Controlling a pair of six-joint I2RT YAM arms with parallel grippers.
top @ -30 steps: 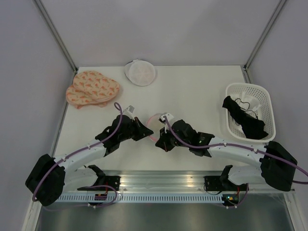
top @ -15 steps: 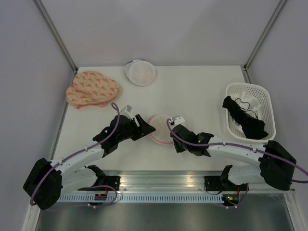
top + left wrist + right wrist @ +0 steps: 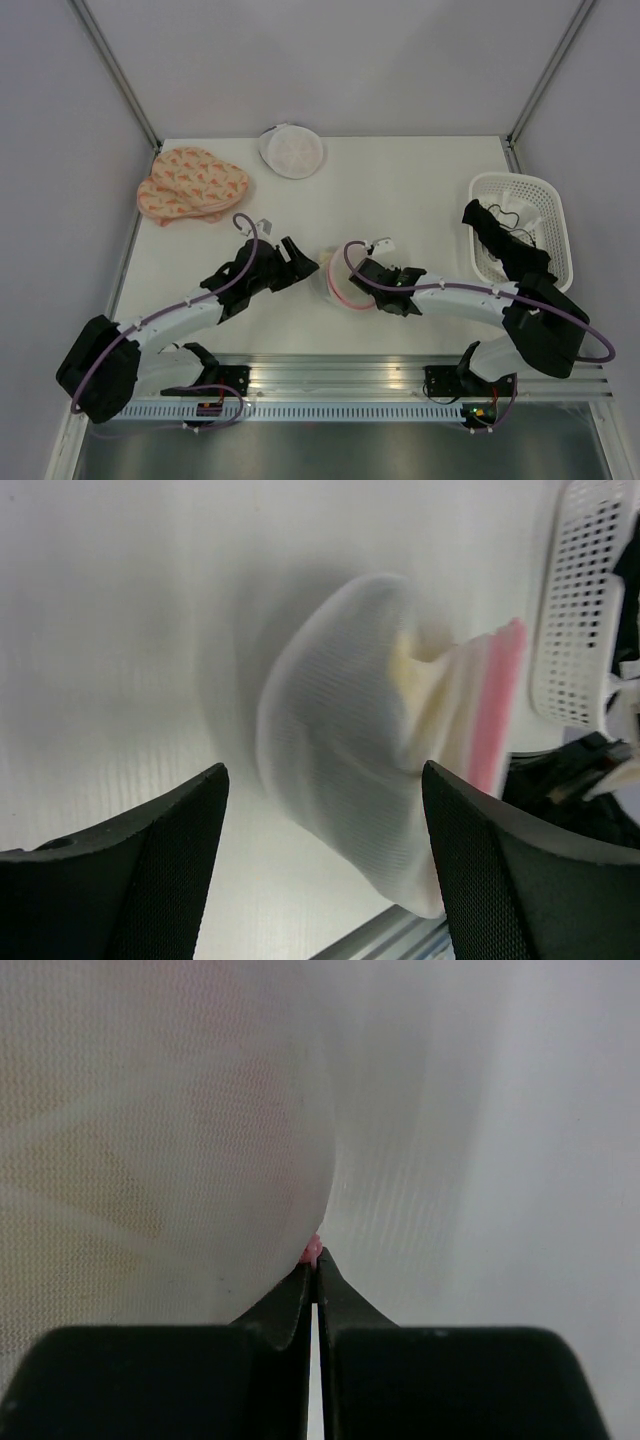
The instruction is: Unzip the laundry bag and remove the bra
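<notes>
Right claw (image 3: 316,1260): clenched on a pink tab (image 3: 312,1250) at the edge of the laundry bag (image 3: 336,278) (zip pull, probably).
Left claw (image 3: 322,775): released, facing the bag, gripping nothing.
Laundry bag: on the surface (image 3: 400,190), well apart from the basket (image 3: 512,179).
Risk: unanchored, the bag may drag along and the zip may not open.

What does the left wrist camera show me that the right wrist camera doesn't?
Only the left wrist view: the whole laundry bag bunched up, its pink trim, the white basket beyond it, and the left claw open. Only the right wrist view: the right claw shut on a small pink bit at the bag's edge; whether that is the zipper pull I cannot tell. Both show the bag's white mesh and the table.
</notes>
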